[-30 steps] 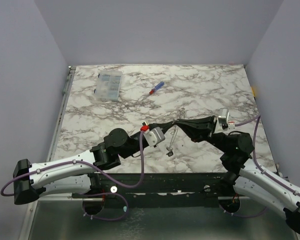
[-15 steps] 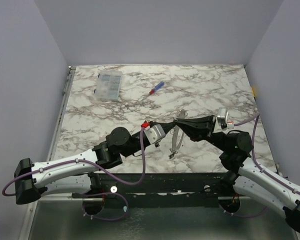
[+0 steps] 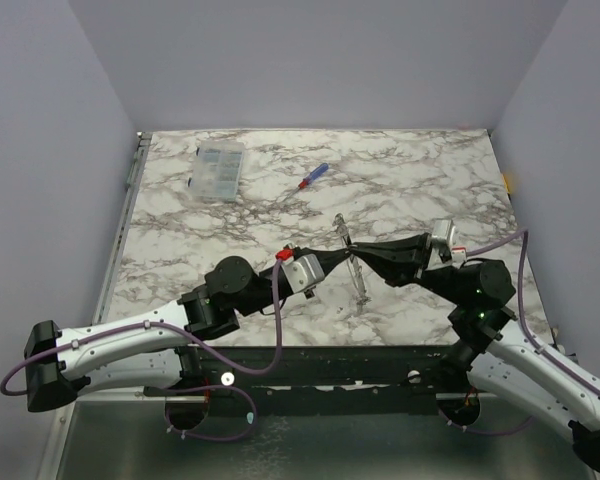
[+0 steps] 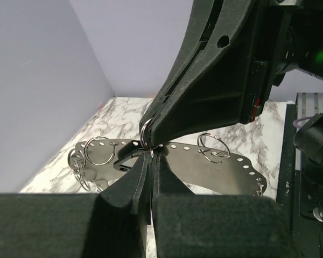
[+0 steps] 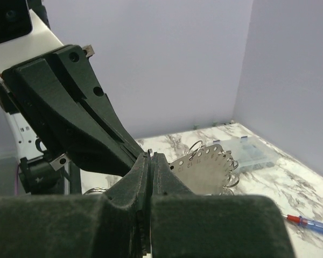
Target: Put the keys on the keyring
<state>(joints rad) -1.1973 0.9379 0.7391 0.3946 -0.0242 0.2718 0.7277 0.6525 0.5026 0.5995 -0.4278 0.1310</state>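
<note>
Both arms meet in mid-air above the worktop (image 3: 410,190), tips touching. Left fingers (image 4: 130,185) are pressed together and seem to nip the upper edge of the keyring (image 4: 194,164). It's a thin curved metal strip with a row of holes and several wire loops hanging off it. It runs out to both sides of the fingertips, clear of the worktop. Right fingers (image 5: 126,185) are also pressed together, pinching a small ring (image 4: 145,131) right at their tips. That ring sits directly above the left fingertips, touching the strip's upper edge. Keys: cannot pick them out for sure. In the left wrist view a dark bit on the strip just beside the left fingertips may be a key head, but it's too unclear. Screwdriver (image 3: 313,177) and clear box (image 3: 218,170) lie well beyond the fingers, untouched. Step in hand, as I read it: threading the small ring through a hole in the strip. To do it well, left fingers hold the strip steady, no twisting. Right fingers line the ring's open end with one hole, then roll it through rather than push straight. The grip sits very near the tips, so the ring could pop out. Small slow moves, and don't let the two sets of fingertips press on each other.
</note>
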